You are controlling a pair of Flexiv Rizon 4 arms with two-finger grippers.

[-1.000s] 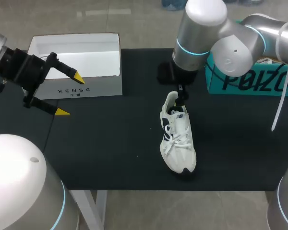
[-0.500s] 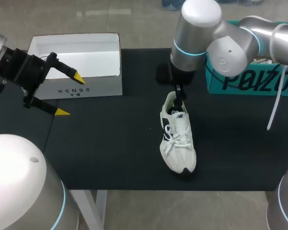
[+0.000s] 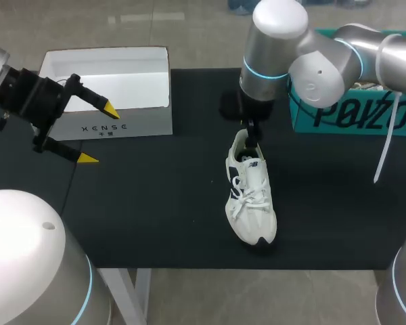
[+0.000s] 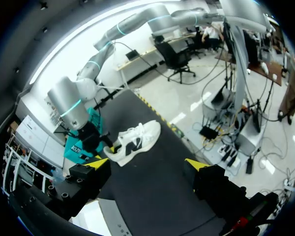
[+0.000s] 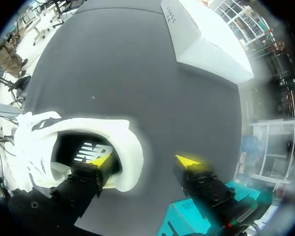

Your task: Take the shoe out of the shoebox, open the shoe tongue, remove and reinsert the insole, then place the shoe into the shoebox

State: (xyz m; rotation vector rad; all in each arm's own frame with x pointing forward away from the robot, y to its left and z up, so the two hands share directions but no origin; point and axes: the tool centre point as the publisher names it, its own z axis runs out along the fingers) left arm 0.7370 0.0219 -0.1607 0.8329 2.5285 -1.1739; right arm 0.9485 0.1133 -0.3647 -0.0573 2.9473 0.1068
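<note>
1. The white sneaker (image 3: 250, 196) is seen out of the shoebox (image 3: 142, 122), lying upright on its sole on the black table (image 3: 155, 203), near the middle, well apart from the box, with its heel turned toward the far edge
2. The right gripper (image 5: 144, 160) is held at the heel: its fingers are spread, one yellow tip dipped inside the shoe's opening, the other outside and clear of the heel collar, so nothing is pinched
3. The left gripper (image 3: 99, 133) is held spread and empty at the table's left edge, just in front of the open white shoebox
4. The take-out step is judged done; the step in hand is judged to be some work at the heel end of the shoe's mouth, and which step it is cannot be told
5. The laces look drawn together and the tongue is not seen lifted
6. For the next move, the fingers would need to be closed if something is to be gripped there, and what that would be cannot be told
</note>
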